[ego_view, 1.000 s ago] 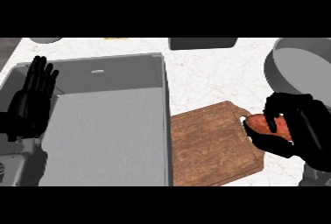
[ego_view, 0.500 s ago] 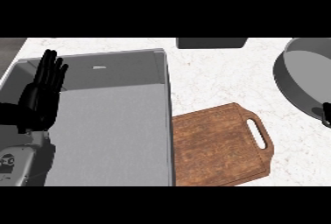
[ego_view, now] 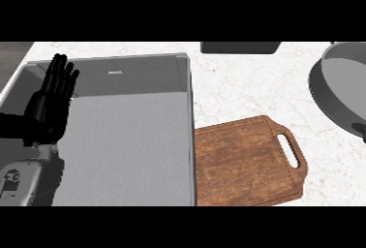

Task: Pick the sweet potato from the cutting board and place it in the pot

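The wooden cutting board [ego_view: 247,162] lies at the lower middle with nothing on it. The sweet potato shows nowhere in the head view. The grey pot [ego_view: 342,89] is cut off by the right edge. Just below its near rim, a dark sliver at the right edge is all that shows of my right hand [ego_view: 359,131]. My left hand [ego_view: 50,104] rests open at the left, fingers up, over the sink.
A large steel sink [ego_view: 191,126] fills the left half, its wall running beside the board. A dark object [ego_view: 239,47] sits at the back edge. White marbled counter [ego_view: 250,92] lies between the sink, board and pot.
A second ago my right hand held the sweet potato at the board's handle. It has since moved right towards the pot and almost out of view. The board is now bare.
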